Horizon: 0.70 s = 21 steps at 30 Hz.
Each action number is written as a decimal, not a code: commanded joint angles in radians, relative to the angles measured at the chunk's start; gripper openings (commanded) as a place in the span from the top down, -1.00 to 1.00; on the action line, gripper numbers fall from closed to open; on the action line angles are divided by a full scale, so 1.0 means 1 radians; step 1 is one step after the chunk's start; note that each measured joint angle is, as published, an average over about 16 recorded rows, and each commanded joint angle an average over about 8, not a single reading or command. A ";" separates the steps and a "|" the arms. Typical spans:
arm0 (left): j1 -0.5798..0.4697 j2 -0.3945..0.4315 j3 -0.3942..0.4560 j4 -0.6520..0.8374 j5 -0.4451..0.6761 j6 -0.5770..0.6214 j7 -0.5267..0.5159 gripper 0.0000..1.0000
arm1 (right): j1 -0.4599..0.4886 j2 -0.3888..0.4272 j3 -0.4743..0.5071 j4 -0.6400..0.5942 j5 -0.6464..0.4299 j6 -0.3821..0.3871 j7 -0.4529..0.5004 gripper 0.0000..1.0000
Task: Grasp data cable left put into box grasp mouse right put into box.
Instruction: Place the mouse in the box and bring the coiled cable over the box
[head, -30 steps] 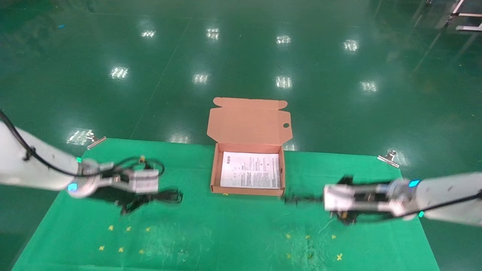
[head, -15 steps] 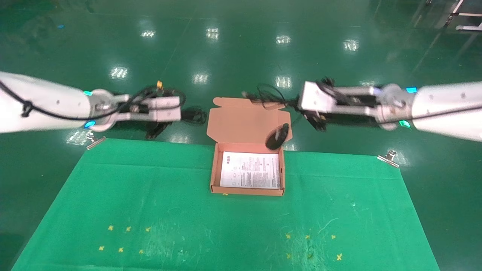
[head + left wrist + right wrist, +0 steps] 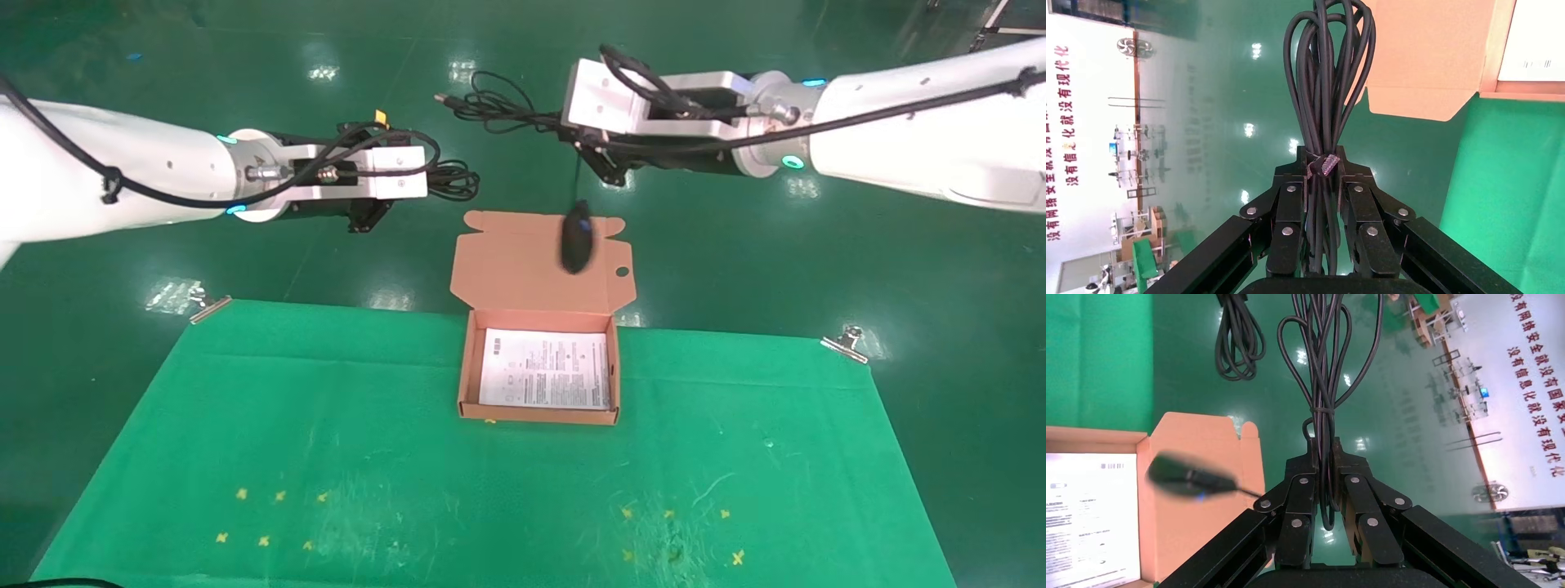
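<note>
hanging by its cord (image 3: 498,106), the mouse (image 3: 576,237) dangles over the box (image 3: 539,412) lid; right gripper (image 3: 590,155) pinches that cord, left gripper (image 3: 372,214) clamps the data cable (image 3: 449,180) far-left of the box.

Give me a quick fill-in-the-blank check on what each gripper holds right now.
1. The left gripper is shut on the ____.
2. The right gripper grips the mouse's ____, not its body.
3. The mouse ____ in the air in front of the box's lid.
4. Inside the box lies only a printed ____.

Missing words: data cable; cord; hangs; sheet
</note>
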<state>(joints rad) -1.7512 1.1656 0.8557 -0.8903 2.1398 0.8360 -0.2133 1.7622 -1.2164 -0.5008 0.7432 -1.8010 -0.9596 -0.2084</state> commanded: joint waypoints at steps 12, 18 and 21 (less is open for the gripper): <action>0.003 -0.004 0.003 0.004 0.002 -0.001 0.008 1.00 | 0.007 -0.016 0.006 -0.036 0.018 0.002 -0.026 1.00; 0.019 -0.021 0.011 -0.007 0.017 0.023 -0.011 1.00 | -0.015 -0.018 0.001 -0.049 0.015 0.006 -0.034 1.00; 0.030 -0.030 0.019 -0.019 0.035 0.040 -0.033 1.00 | -0.027 -0.026 -0.006 -0.065 0.009 0.007 -0.036 1.00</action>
<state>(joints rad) -1.7179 1.1330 0.8756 -0.9153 2.1806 0.8797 -0.2569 1.7347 -1.2511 -0.5082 0.6728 -1.7924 -0.9514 -0.2449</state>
